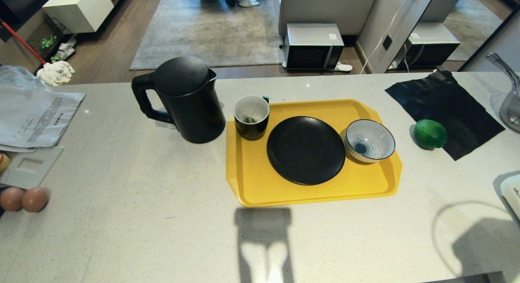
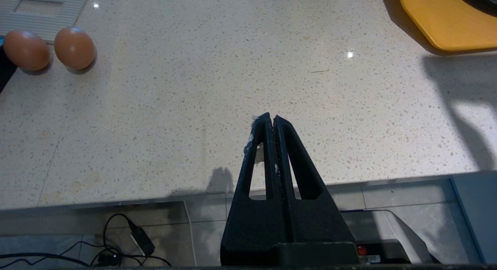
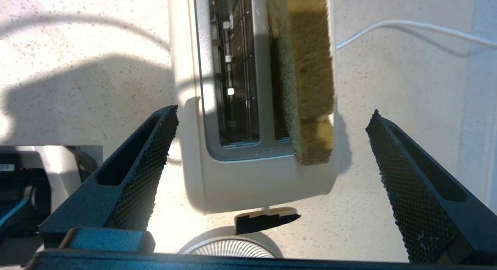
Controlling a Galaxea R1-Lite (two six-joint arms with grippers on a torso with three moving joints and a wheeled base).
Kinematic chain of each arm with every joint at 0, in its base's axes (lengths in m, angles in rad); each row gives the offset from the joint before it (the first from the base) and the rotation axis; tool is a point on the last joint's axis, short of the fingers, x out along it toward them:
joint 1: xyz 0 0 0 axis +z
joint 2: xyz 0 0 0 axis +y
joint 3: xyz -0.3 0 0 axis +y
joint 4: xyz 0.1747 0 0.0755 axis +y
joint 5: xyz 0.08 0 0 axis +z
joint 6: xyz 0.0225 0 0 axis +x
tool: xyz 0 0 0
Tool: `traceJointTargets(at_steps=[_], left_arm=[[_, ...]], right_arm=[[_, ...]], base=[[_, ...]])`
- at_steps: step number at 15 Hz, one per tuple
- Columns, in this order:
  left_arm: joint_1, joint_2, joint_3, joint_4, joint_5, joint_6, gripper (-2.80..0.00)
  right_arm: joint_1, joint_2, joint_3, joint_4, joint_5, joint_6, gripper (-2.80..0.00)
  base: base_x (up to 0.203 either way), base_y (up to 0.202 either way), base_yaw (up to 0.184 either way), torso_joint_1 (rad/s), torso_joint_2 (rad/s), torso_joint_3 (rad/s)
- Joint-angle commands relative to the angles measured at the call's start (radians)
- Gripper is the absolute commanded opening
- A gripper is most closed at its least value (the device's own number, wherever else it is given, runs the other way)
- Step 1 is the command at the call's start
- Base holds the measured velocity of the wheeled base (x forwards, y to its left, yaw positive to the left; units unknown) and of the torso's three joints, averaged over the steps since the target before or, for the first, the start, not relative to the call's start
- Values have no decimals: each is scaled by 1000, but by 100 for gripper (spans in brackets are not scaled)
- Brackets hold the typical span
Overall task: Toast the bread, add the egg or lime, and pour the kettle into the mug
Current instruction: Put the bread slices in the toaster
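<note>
The right gripper (image 3: 271, 146) hangs spread wide and empty directly over a pale cream two-slot toaster (image 3: 202, 177) on the speckled stone counter (image 1: 142, 193); the bread (image 3: 306, 80), a thick greenish-brown slice with a spongy face, stands on edge in one slot with its top proud of the opening, the other slot bare to its wire cage. That slice looks light, soft and easily crushed, so it should be pinched gently across its flat faces near the exposed top edge. The toaster's black lever (image 3: 266, 219) juts from the near end; how deep the bread sits is hidden inside the slot. The left gripper (image 2: 273, 120) is clenched on nothing, parked at the counter's near edge, with two plain brown eggs (image 2: 50, 49) off beside a grey ribbed card. Farther on, the yellow plastic tray (image 1: 252, 181) carries the glossy black mug (image 1: 251, 118) with its teabag, a matte black plate (image 1: 305, 149) and a blue-striped bowl (image 1: 369, 140). The tall black kettle (image 1: 183, 100) stands just beside the tray, likely heavy, best taken by its loop handle. The glossy green lime (image 1: 430, 133) lies at the edge of a black sheet. Neither arm shows in the head view, where only a corner of the toaster is visible.
</note>
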Motion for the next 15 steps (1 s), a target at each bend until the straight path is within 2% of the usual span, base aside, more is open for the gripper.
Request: traceJointTargets(at_steps=[1, 3, 5, 12, 15], left_arm=[[0, -2, 17, -1, 0, 0, -280], [0, -2, 17, -1, 0, 0, -280], [0, -2, 17, -1, 0, 0, -280], [0, -2, 17, -1, 0, 0, -280], [0, -2, 17, -1, 0, 0, -280]], right_arm=[[-13, -10, -20, 3, 14, -7, 0], [-23, -12, -38, 3, 27, -5, 0], [-24, -29, -51, 3, 44, 35, 0], [-24, -155, -73, 0, 86, 317, 0], [-24, -162, -70, 0, 122, 328, 0]], base=[[0, 0, 0, 0, 0, 0], [0, 0, 0, 0, 0, 0], [0, 0, 0, 0, 0, 0], [0, 0, 0, 0, 0, 0], [0, 0, 0, 0, 0, 0]])
